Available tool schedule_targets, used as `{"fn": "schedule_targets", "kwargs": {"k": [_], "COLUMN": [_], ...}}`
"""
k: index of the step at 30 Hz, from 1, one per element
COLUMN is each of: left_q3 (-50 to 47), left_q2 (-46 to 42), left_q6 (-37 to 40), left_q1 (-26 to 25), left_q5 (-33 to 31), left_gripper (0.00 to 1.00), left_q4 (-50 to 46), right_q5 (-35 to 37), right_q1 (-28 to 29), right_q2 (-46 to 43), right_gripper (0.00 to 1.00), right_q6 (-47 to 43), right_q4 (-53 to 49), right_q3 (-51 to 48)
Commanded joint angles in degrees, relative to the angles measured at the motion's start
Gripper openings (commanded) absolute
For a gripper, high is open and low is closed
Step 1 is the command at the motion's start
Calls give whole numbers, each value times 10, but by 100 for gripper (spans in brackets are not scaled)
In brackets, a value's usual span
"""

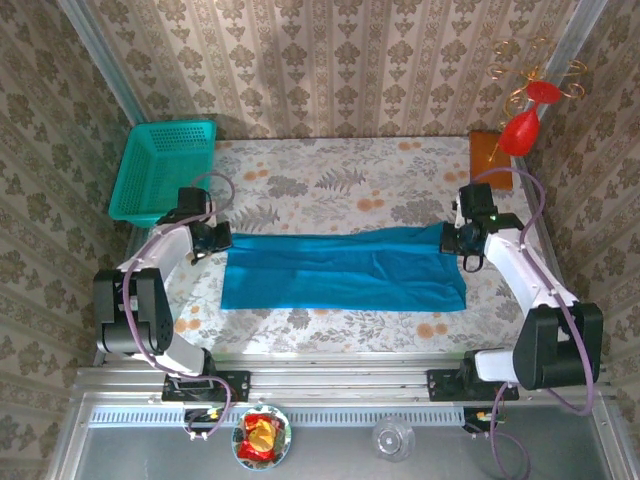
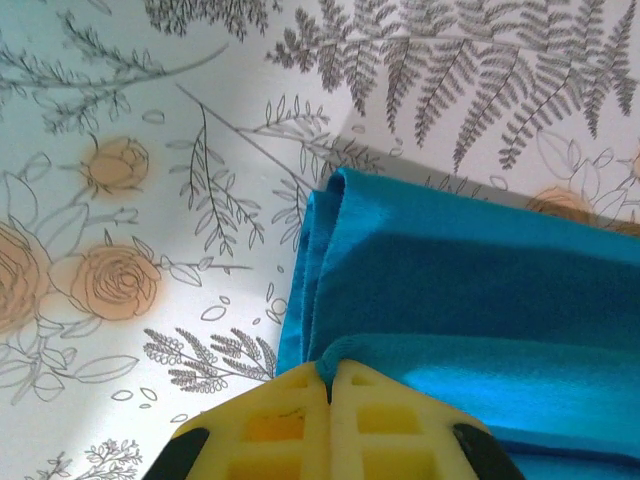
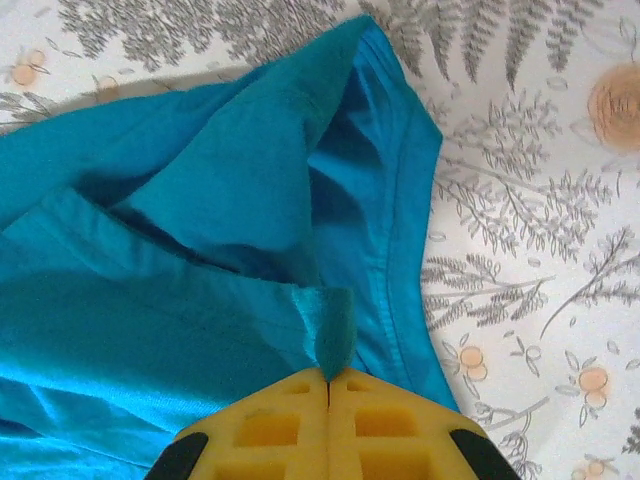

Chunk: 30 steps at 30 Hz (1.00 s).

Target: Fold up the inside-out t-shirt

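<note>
from the top external camera, the inside-out t-shirt (image 1: pixel 345 270) lies as a long flat band across the middle of the table (image 1: pixel 330 170), and it looks already doubled over lengthwise. my left gripper (image 1: pixel 214 240) sits at the band's far left corner and my right gripper (image 1: pixel 456 240) at its far right corner. i judge they are about to let go of the cloth there. the teal basket (image 1: pixel 165 170) stands at the far left corner of the table, apart from the shirt and out of the way.

in the left wrist view, the left gripper (image 2: pixel 330 375) has its yellow jaws pressed together with a small ridge of blue cloth caught between them, so it is pinching the t-shirt (image 2: pixel 470 290). the stacked, rounded edges of the fold lie just ahead of the tips on the floral table. i cannot tell how many layers are in the pinch.

in the right wrist view, the right gripper (image 3: pixel 328 378) is likewise clamped, and a little tab of cloth stands up from between its jaws. the t-shirt (image 3: pixel 200 200) beyond it is rumpled, with open pockets of shadow and a stitched hem curving along the right side. this end looks looser.
</note>
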Motion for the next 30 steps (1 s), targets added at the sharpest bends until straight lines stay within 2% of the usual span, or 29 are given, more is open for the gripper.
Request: {"fn": "schedule_targets", "kwargs": {"k": [1, 2, 5, 8, 10, 15, 19, 22, 25, 30], "left_q3": [-16, -21, -38, -46, -48, -26, 18, 58, 83, 93], "left_q2": [-22, -25, -45, -72, -89, -108, -73, -21, 25, 73], "left_q6": [-22, -25, -30, -30, -28, -17, 1, 15, 19, 24], "left_q1": [3, 2, 2, 3, 4, -1, -26, -57, -71, -72], "left_q5": [3, 2, -12, -34, -41, -28, 9, 0, -4, -11], "left_gripper": [6, 8, 17, 28, 33, 35, 35, 35, 35, 35], "left_q4": [10, 10, 11, 0, -8, -31, -64, -99, -117, -141], "right_q5": [38, 46, 57, 67, 68, 28, -56, -93, -93, -20], "right_q1": [1, 2, 4, 7, 11, 34, 61, 89, 116, 127], "right_q2": [-28, -37, -73, -112, -134, -141, -84, -21, 42, 143], "right_gripper": [4, 6, 18, 39, 46, 48, 49, 48, 48, 49], "right_q6": [39, 50, 78, 97, 104, 108, 99, 93, 83, 83], "right_q4": [9, 8, 6, -1, -4, 12, 40, 48, 36, -6], "right_q3": [-29, -40, -74, -95, -98, -79, -42, -2, 43, 107]}}
